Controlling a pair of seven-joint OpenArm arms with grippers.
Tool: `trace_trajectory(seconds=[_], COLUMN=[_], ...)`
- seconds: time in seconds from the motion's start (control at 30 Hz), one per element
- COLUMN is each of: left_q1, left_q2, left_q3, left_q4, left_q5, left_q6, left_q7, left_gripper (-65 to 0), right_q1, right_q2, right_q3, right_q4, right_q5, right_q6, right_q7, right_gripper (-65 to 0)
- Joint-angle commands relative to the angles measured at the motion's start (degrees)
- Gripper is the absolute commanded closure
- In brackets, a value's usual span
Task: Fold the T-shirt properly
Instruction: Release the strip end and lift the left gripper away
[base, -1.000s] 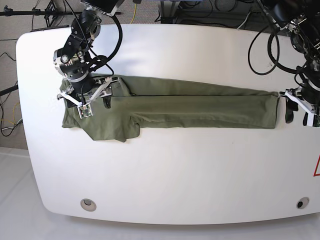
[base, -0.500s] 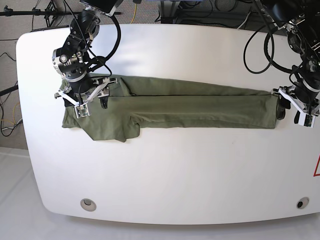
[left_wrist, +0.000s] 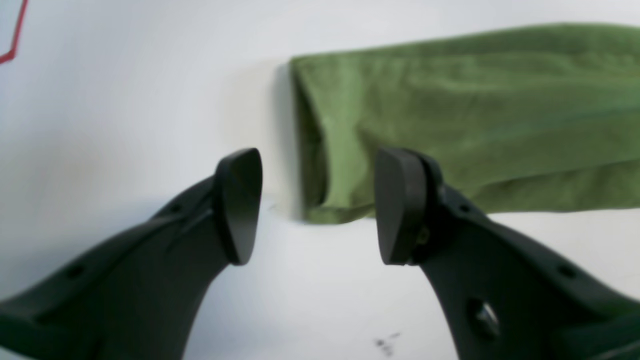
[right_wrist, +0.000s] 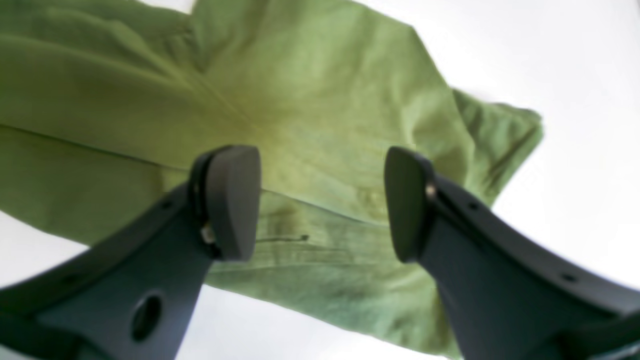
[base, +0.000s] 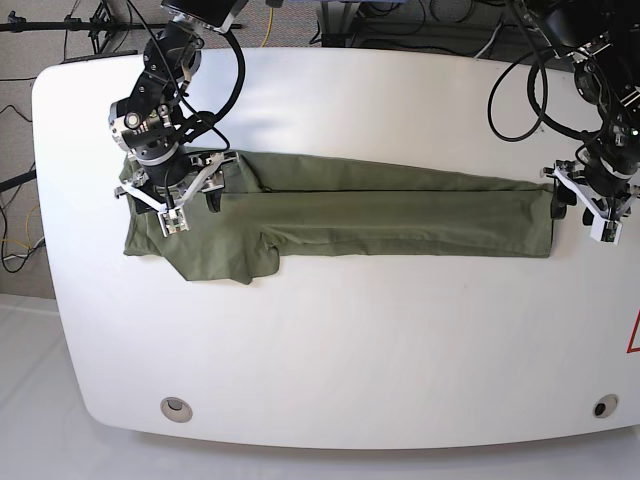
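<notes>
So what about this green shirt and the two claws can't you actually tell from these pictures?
- T-shirt collar and label: folded out of sight in every view.
- Right gripper, base view: its body hides the cloth beneath; contact unclear.
- Left gripper, left wrist view: blurred, height above the table unclear.

- The T-shirt (base: 340, 215), folded into a long flat band, lies across the far half of the counter (base: 330, 350); it is low and blocks nothing above it.
- The near half of the counter is bare from edge to edge, apart from two small round fittings near the near corners.
- The right hand (base: 172, 195) hangs over the band's sleeve end, fingers parted, cloth directly beneath.
- The left hand (base: 585, 205) hangs at the band's other end, fingers apart over the cloth's edge.
- Dark cables (base: 520, 90) loop above the far corners behind both arms.
</notes>
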Motion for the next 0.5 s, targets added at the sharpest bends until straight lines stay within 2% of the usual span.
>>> trace_trajectory(seconds=[0.0, 0.33, 0.37, 0.47], left_q1=[-1.20, -2.70, -2.96, -3.67], left_q2=[-1.10, -1.19, -1.19, -1.19], left_q3=[-0.19, -2.38, -3.09, -6.34], left_q4=[4.24, 7.14, 7.06, 6.97], left_q5=[-1.24, -1.24, -1.15, -1.15], left_q6=[0.08, 0.08, 0.08, 0.08], left_q7=[-1.97, -1.97, -1.97, -1.97], left_gripper=[-32.4, -32.4, -32.4, -32.4], right_q1=[1.04, 2.18, 2.18, 2.35], right_q2=[1.79, 2.76, 2.76, 2.76], right_q3=[0.03, 0.46, 0.46, 0.46], right_q4=[2.40, -0.85, -1.29, -2.96], right_q5=[1.08, 0.90, 0.90, 0.90], right_q6=[-0.10, -0.32, -0.32, -0.40], right_q7=[1.53, 1.53, 1.53, 1.53], right_gripper=[-37.4, -36.7, -35.8, -26.1])
